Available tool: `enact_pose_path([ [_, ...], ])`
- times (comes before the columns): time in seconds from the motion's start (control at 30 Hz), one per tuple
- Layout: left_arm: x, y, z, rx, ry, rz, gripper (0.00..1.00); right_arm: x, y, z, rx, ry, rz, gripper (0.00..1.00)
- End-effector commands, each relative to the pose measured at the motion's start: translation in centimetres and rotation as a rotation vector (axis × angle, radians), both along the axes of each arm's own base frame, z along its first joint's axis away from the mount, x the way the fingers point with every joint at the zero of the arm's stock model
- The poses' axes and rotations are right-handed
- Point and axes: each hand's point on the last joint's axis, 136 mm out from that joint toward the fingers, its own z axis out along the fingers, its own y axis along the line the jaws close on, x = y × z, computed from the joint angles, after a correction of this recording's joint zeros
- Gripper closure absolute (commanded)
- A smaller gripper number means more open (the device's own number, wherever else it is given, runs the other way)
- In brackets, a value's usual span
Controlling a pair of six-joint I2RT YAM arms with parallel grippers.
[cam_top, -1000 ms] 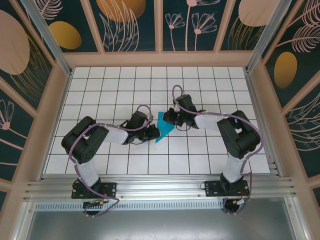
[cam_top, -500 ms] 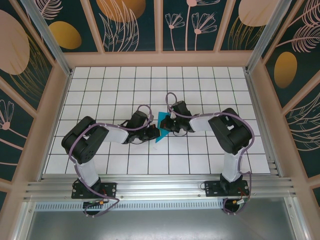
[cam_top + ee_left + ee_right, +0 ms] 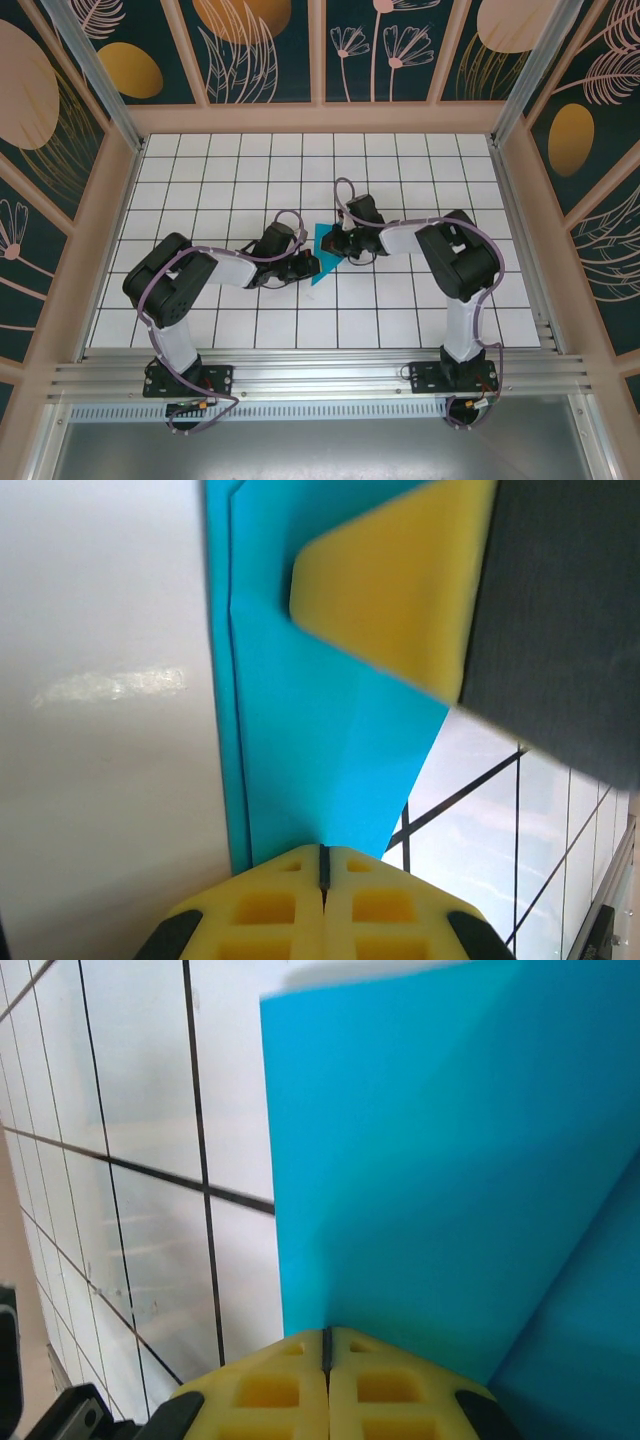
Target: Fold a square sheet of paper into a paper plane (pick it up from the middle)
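The square sheet of paper [image 3: 325, 258] lies folded on the table as a narrow teal pointed shape with creased layers [image 3: 320, 740]. My left gripper [image 3: 309, 266] is shut, its yellow tips [image 3: 323, 852] resting on the paper's near-left edge. My right gripper [image 3: 338, 245] is shut too, its tips [image 3: 326, 1335] set down on the flat teal sheet [image 3: 450, 1160] from the right. In the left wrist view, a yellow fingertip [image 3: 400, 590] of the right gripper sits on top of the paper just ahead. My left jaws seem to have paper pinched between them.
The white tiled table [image 3: 250, 180] with black grid lines stretches around the paper. Tan frame walls [image 3: 320, 118] enclose it at the back and sides. A metal rail [image 3: 320, 375] runs along the near edge by the arm bases.
My right gripper has come down onto the paper. The left arm has stayed put.
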Motion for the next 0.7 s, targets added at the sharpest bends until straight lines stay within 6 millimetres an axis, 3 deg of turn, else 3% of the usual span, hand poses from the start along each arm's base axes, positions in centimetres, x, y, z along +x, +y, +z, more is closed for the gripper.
enact_pose_path([
  [0.0,-4.8,7.8,-9.0,0.384,0.195,0.064,1.0,3.7,-3.0,-1.5,-0.094,-0.057,-0.089,0.92],
  [0.67,-5.0,8.0,-9.2,0.396,0.194,0.052,1.0,9.3,-6.6,-1.9,-0.106,-0.058,-0.175,0.89],
])
